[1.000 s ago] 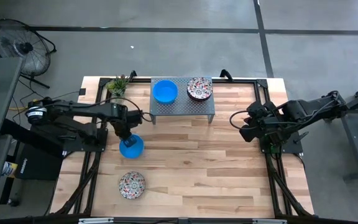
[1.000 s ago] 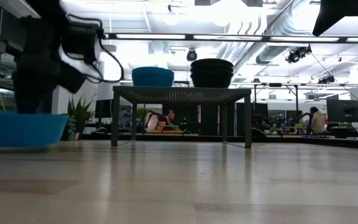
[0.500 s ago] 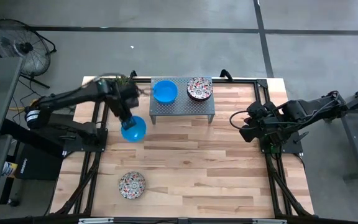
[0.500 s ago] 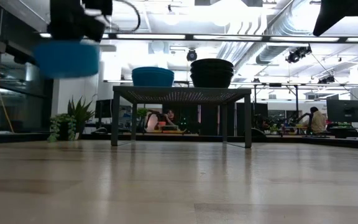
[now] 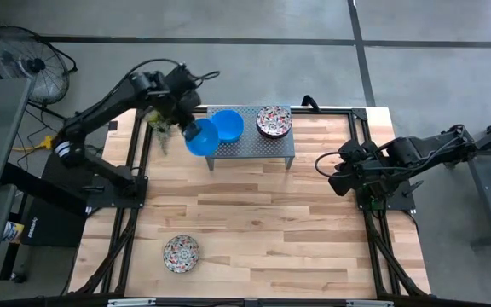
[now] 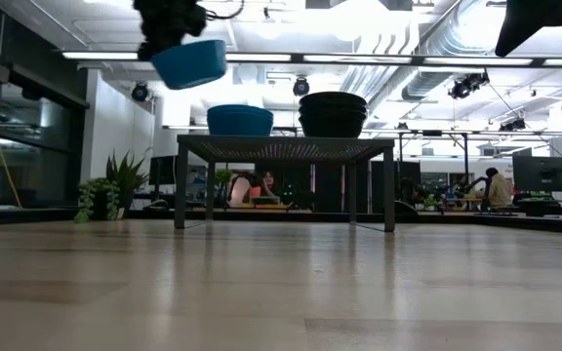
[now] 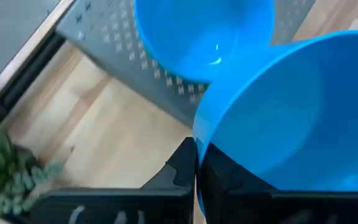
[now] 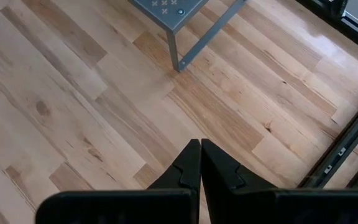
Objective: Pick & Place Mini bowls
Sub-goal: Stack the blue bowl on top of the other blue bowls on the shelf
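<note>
My left gripper (image 5: 187, 130) (image 7: 197, 163) is shut on a plain blue mini bowl (image 5: 199, 136) (image 6: 189, 62) (image 7: 291, 118), held high beside the left end of the grey perforated stand (image 5: 251, 143) (image 6: 286, 148). On the stand sit a second blue bowl (image 5: 227, 124) (image 6: 240, 119) (image 7: 204, 34) and a floral bowl stack (image 5: 274, 120), which looks dark in the low view (image 6: 333, 113). Another floral bowl (image 5: 181, 252) rests on the table near its front left. My right gripper (image 5: 337, 181) (image 8: 200, 163) is shut over bare wood at the table's right edge. My left gripper pinches the blue bowl's rim (image 7: 201, 152), one finger inside the bowl and one outside. The fingers come from the table's left side, slanting down. The bowl is lifted clear, tilted, above the level of the stand's top.
A small green potted plant (image 5: 161, 118) (image 6: 115, 185) stands at the table's far left corner, just left of the held bowl. The wood between the stand and the front floral bowl is bare. A black frame (image 8: 347, 146) runs along the table's right edge. People sit far behind.
My left gripper, shut on the blue bowl throughout, has raised it off the table's left middle and swung it up and toward the far edge and right. The bowl now hangs tilted beside the stand's left end, above its top.
</note>
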Robot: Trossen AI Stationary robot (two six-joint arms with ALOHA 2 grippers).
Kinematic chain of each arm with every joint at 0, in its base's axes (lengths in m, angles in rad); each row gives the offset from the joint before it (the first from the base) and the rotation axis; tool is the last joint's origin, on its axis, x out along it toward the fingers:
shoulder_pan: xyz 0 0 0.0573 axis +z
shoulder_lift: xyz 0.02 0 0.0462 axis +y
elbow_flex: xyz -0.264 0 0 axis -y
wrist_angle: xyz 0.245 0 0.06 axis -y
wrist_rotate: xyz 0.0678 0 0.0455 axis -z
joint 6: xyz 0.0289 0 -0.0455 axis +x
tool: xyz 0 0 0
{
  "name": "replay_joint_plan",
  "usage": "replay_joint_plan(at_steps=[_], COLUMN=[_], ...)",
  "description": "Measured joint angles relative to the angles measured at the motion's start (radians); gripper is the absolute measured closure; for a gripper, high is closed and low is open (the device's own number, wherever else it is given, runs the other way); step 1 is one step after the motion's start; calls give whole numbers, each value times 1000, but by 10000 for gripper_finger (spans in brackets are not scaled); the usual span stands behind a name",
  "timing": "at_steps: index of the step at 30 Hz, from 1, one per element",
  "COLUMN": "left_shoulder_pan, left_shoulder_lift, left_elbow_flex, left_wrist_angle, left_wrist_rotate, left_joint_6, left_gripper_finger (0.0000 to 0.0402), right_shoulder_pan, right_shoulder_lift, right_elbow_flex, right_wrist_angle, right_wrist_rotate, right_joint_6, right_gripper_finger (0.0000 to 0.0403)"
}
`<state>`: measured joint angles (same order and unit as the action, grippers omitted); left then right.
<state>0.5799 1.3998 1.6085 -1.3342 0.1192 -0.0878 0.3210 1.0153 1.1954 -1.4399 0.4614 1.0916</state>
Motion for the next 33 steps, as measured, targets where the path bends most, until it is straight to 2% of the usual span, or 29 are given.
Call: replay_joint_plan(at_steps=[14, 18, 24, 33], left_shoulder_pan=[17, 20, 42, 91], left_shoulder_lift=[326, 401, 463, 468], left_elbow_flex=[395, 474, 525, 538], left_wrist_angle=[-26, -64, -115, -139], left_wrist_rotate=[3, 0, -9, -4], left_joint_6=[124, 143, 171, 185], left_gripper_finger=[402, 402, 401, 401], right_shoulder_pan=[0, 0, 0, 0], right_shoulder_lift=[0, 0, 0, 0], right_elbow_flex=[0, 0, 0, 0], right_wrist_angle=[0, 0, 0, 0], right_wrist_rotate=[-1, -1, -5, 1], right_joint_6=[8, 9, 9, 7], right_gripper_finger=[403, 403, 403, 403])
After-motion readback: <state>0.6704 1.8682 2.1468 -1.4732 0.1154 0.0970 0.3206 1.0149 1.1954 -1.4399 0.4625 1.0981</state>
